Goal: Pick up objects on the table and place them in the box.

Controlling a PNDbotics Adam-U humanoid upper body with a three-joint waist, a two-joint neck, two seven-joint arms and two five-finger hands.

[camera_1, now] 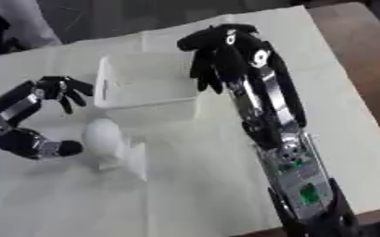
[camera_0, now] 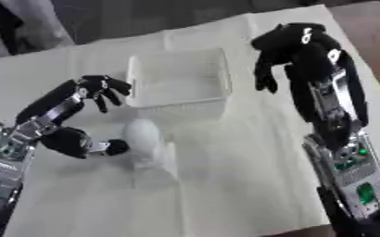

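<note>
The box (camera_0: 178, 76), a white basket with slotted walls, sits on the cloth-covered bench (camera_0: 242, 185) toward its far side; no lettering can be read on it or on anything else. In the left eye view a pale egg-shaped object (camera_0: 142, 135) lies just in front of the box, on the bench, with a pale, indistinct piece below it. The left hand (camera_0: 102, 88) curves round this object from the left: its fingers hang spread near the box's left wall, and its thumb tip (camera_0: 116, 147) lies right at the object's lower left side, though whether it touches cannot be told. The right hand (camera_0: 287, 46) hangs by the box's right edge, fingers drooping and relaxed, holding nothing.

In the right eye view the right hand covers the box's right corner, its dark fingers (camera_1: 205, 69) pointing down, apart from one another. The left hand's fingers stay splayed beside the box, above the object.
</note>
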